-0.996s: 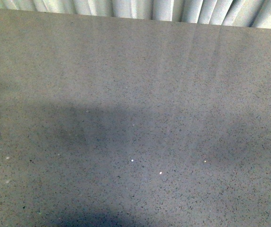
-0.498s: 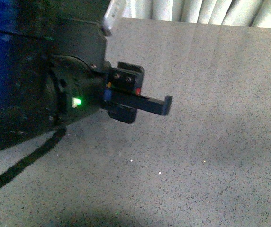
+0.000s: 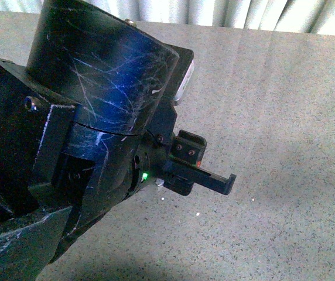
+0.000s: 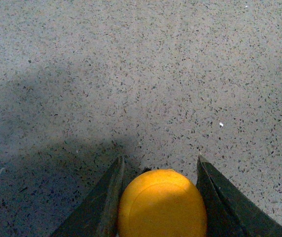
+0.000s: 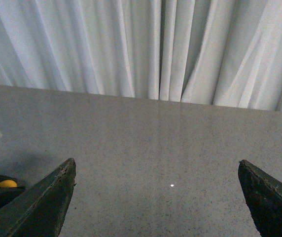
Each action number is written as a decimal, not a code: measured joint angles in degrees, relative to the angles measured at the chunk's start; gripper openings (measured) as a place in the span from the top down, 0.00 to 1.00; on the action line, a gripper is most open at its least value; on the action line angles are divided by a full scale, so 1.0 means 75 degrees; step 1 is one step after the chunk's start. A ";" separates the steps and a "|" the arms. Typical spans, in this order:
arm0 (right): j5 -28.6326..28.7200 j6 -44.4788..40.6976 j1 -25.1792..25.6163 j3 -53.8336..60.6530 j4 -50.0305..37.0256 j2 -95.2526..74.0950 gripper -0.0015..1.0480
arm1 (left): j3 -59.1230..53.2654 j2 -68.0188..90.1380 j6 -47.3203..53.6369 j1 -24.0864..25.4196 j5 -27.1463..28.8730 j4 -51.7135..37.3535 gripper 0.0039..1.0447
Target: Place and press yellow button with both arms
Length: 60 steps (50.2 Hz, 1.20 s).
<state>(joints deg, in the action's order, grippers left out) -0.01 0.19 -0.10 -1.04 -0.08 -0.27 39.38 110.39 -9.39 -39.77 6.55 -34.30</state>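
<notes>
I log left hand (image 4: 159, 163) pinching round orange-yellow button (image 4: 161, 205) over speckled grey worktop (image 4: 131, 74), bulky black left arm (image 3: 97, 76) at 9 o'clock, right hand (image 5: 156, 162) spread wide.

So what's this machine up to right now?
The robot's left arm reaches out over a speckled grey table. Its left gripper is shut on a yellow button, the round cap sitting between the two fingers. The right gripper is open and empty, facing a pale curtain behind the table. Neither placing nor pressing looks done yet.
</notes>
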 joint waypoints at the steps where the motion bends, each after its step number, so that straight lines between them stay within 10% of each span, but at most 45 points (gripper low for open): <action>1: 0.0000 0.0003 0.0000 0.0000 0.0000 0.0000 0.09 | 0.0000 0.0006 -0.0012 0.0000 0.0003 -0.0026 0.67; 10: 0.0003 0.0003 0.0000 0.0000 0.0000 0.0000 0.09 | -0.0006 0.0038 -0.0117 -0.0012 0.0012 -0.0114 0.61; 26: 0.0000 0.0003 0.0000 0.0000 0.0000 0.0000 0.09 | -0.0737 -0.1107 -0.0187 0.0259 -0.0221 -0.0117 0.07; 45: 0.0003 0.0003 0.0000 0.0000 0.0000 0.0000 0.09 | -0.0941 -0.4281 -0.0831 0.3348 -0.1574 0.1236 0.09; 50: 0.0297 0.0117 0.0079 -0.0082 0.0230 -0.0146 0.09 | -0.1996 -0.4986 0.0291 0.3960 0.0023 -0.1256 0.27; 60: 0.2751 0.0653 0.0799 -0.2349 0.2538 -0.3984 0.09 | -0.3896 -0.7431 0.1023 0.5071 -0.0825 -0.1274 0.60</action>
<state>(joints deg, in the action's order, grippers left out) 20.62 5.08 5.89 -18.65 18.96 -30.15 10.15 54.65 -1.72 -1.74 0.36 -43.86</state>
